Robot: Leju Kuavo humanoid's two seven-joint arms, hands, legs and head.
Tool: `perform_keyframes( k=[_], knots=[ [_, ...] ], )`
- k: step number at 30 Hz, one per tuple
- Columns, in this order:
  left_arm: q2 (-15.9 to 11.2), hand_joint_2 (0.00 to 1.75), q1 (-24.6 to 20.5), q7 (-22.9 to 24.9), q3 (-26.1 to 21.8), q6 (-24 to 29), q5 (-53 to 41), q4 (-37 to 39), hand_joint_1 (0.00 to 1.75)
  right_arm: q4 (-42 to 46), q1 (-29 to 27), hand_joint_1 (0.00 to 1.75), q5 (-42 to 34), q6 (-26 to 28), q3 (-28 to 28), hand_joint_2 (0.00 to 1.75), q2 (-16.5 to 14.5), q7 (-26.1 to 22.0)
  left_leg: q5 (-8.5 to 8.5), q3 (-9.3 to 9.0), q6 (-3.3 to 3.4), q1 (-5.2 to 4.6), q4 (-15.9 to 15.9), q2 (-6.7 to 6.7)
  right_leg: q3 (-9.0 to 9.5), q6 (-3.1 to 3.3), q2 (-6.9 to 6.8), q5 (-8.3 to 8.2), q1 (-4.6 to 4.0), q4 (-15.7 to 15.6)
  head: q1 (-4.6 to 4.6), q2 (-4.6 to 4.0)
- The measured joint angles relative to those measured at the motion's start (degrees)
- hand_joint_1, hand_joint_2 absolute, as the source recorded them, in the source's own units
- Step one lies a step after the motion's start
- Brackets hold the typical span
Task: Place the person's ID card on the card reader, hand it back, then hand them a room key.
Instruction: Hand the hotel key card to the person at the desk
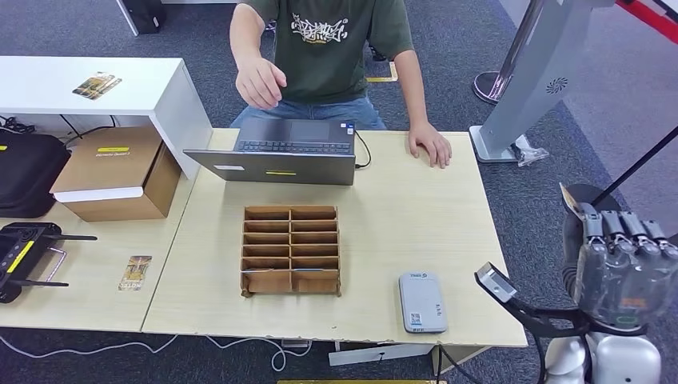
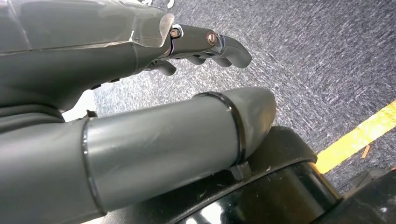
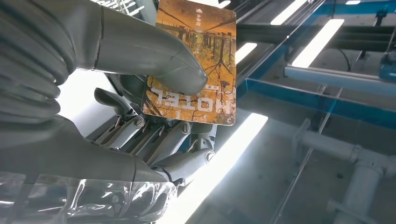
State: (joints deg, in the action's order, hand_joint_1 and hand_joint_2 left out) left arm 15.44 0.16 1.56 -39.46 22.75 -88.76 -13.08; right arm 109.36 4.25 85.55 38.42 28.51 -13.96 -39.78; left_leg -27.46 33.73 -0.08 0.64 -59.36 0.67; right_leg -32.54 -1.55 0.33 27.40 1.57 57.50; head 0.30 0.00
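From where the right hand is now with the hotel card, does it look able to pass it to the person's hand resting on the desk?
Probably yes: the right hand pinches the hotel card off the table's right edge, and bare tabletop lies between it and the person's resting hand.

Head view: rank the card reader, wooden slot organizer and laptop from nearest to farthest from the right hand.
1. Card reader, near table edge, closest to the right hand.
2. Wooden slot organizer, mid-table.
3. Laptop, far side, by the person.
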Motion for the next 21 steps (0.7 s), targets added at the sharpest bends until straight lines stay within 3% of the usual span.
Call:
perform_keyframes(
  k=[10, 13, 15, 16, 17, 19, 20, 21],
  knots=[
    [-0.5, 0.0, -0.3, -0.5, 1.7, 0.0, 0.0, 0.8, 0.0, -5.1, 5.9, 1.74, 0.0, 0.0, -0.3, 1.75, 3.7, 0.9, 0.0, 0.04, 0.0, 0.0, 0.0, 0.01, 0.0, -0.01, -0.01, -0.01, 0.0, 0.0, -0.01, 0.0],
    [-0.6, 0.0, -0.4, -0.6, 1.9, 0.1, 0.0, 1.0, 0.0, -7.5, 7.6, 1.74, 0.0, 0.0, -1.7, 1.75, 6.2, 4.7, 0.01, 0.19, 0.02, -0.01, 0.0, 0.01, 0.03, -0.03, -0.02, -0.03, 0.01, 0.0, 0.0, 0.0],
    [-0.8, 0.0, -0.4, -0.7, 2.0, 0.2, 0.0, 1.2, 0.0, -10.3, 10.4, 1.74, 0.0, -0.1, -4.0, 1.75, 9.1, 10.3, 0.05, 0.56, 0.07, -0.07, 0.0, -0.02, 0.01, -0.1, 0.01, -0.11, 0.06, 0.1, 0.0, 0.0],
    [-0.8, 0.0, -0.5, -0.7, 2.0, 0.2, 0.0, 1.3, 0.0, -12.8, 13.5, 1.74, 0.0, -0.6, -6.1, 1.75, 11.8, 15.5, 0.12, 0.82, 0.14, -0.16, 0.0, -0.02, -0.1, -0.18, 0.02, -0.21, 0.16, 0.1, -0.02, 0.0],
    [-0.9, 0.0, -0.6, -0.8, 2.1, 0.3, 0.0, 1.4, 0.0, -15.9, 17.7, 1.74, 0.0, -1.5, -9.3, 1.75, 15.2, 23.7, 0.23, 1.01, 0.24, -0.3, 0.0, -0.01, -0.29, -0.27, 0.01, -0.28, 0.29, 0.2, -0.05, 0.0],
    [-1.1, 0.0, -0.8, -0.8, 2.2, 0.3, 0.0, 1.5, 0.0, -22.1, 27.1, 1.74, 0.1, -3.7, -19.1, 1.75, 21.7, 47.6, 0.5, 1.32, 0.4, -0.47, 0.0, 0.19, -0.6, -0.42, -0.19, -0.38, 0.46, 0.3, -0.01, 0.0],
    [-1.2, 0.0, -0.8, -0.8, 2.2, 0.3, 0.0, 1.5, 0.0, -24.3, 30.9, 1.75, 0.1, -4.5, -25.5, 1.75, 23.7, 60.6, 0.58, 1.34, 0.43, -0.48, 0.0, 0.27, -0.63, -0.43, -0.28, -0.38, 0.47, 0.3, 0.04, 0.0],
    [-1.2, 0.0, -0.8, -0.9, 2.2, 0.3, 0.0, 1.6, 0.0, -26.3, 33.7, 1.75, 0.1, -4.8, -33.0, 1.75, 25.3, 70.4, 0.61, 1.12, 0.41, -0.46, 0.0, 0.3, -0.64, -0.43, -0.29, -0.39, 0.46, 0.3, 0.09, 0.0]
  ],
)
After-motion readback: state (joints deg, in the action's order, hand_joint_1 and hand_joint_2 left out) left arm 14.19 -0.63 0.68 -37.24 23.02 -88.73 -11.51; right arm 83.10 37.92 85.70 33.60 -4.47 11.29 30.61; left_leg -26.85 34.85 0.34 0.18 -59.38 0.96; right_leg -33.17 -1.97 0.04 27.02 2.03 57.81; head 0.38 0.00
